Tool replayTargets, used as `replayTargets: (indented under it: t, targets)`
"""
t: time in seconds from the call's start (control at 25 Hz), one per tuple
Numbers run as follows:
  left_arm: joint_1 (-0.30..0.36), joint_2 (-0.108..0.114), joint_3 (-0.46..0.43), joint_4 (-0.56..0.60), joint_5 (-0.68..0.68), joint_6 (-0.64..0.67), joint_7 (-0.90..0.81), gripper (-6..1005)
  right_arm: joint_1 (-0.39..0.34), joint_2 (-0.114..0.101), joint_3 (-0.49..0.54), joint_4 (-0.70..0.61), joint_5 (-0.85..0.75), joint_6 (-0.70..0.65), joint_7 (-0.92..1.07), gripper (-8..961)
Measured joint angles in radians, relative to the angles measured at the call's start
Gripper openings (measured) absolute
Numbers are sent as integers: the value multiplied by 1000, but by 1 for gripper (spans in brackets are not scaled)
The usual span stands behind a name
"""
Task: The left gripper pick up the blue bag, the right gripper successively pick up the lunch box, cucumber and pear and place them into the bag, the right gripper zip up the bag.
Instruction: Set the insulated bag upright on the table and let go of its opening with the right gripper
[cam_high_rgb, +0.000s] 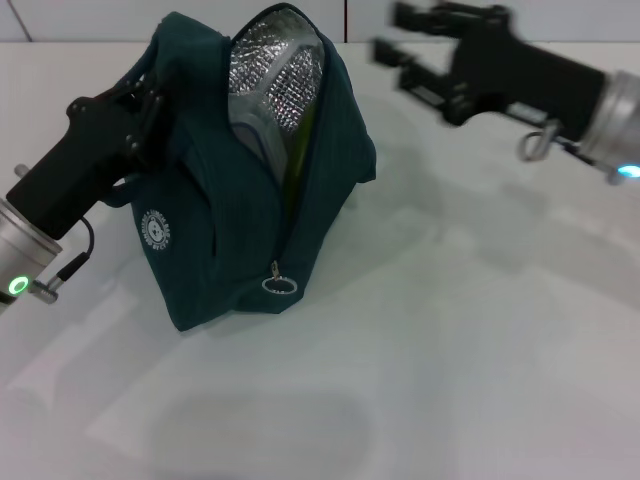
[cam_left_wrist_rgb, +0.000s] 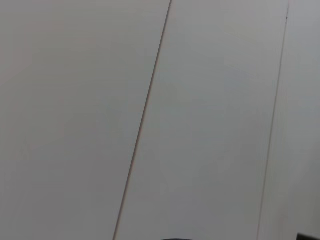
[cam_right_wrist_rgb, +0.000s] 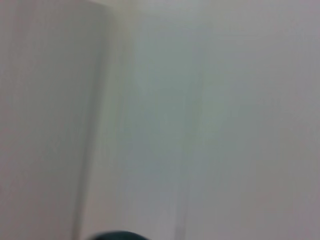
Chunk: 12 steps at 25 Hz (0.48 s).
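Right gripper (cam_high_rgb: 400, 45), jaws apart and empty, is held in the air, with the bag (cam_high_rgb: 250, 200) just beside it toward the left arm. That bag is pinched by the left gripper (cam_high_rgb: 140, 110) at its left side. Its mouth gapes and contents are dimly seen inside. The zip ring (cam_high_rgb: 280, 285), low on the near end, may be missed, or the bag dragged from the pinch.

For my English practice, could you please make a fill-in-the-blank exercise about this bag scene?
1. The left gripper holds the bag by its ____ side.
2. The bag's zipper is ____.
3. The lining inside the bag is ____ in colour.
4. The right gripper holds ____.

Missing words: left; open; silver; nothing
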Motion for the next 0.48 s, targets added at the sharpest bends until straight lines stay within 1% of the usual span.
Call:
replayTargets:
  t: [0.04, 0.12, 0.16, 0.28, 0.36, 0.44, 0.48]
  targets:
    - [-2, 0, 0, 0, 0, -5, 0, 46, -8, -3, 44, 17, -16, 8, 43, 381]
    - [-7, 0, 0, 1, -1, -14, 3, 46, -10, -12, 100, 60, -53, 16, 116, 379]
    - [-11, 0, 0, 1, -1, -18, 6, 46, -4, -24, 115, 84, -90, 17, 155, 378]
    - [-18, 0, -1, 1, -1, -22, 10, 46, 20, -57, 119, 110, -215, 24, 268, 337]
    - [-23, 0, 0, 1, -1, -22, 10, 46, 40, -70, 119, 116, -293, 25, 342, 336]
    - [-26, -1, 0, 1, -1, -22, 10, 46, 60, -70, 120, 125, -347, 29, 380, 335]
    - [-26, -1, 0, 1, -1, -22, 10, 47, 71, -66, 120, 131, -373, 30, 388, 334]
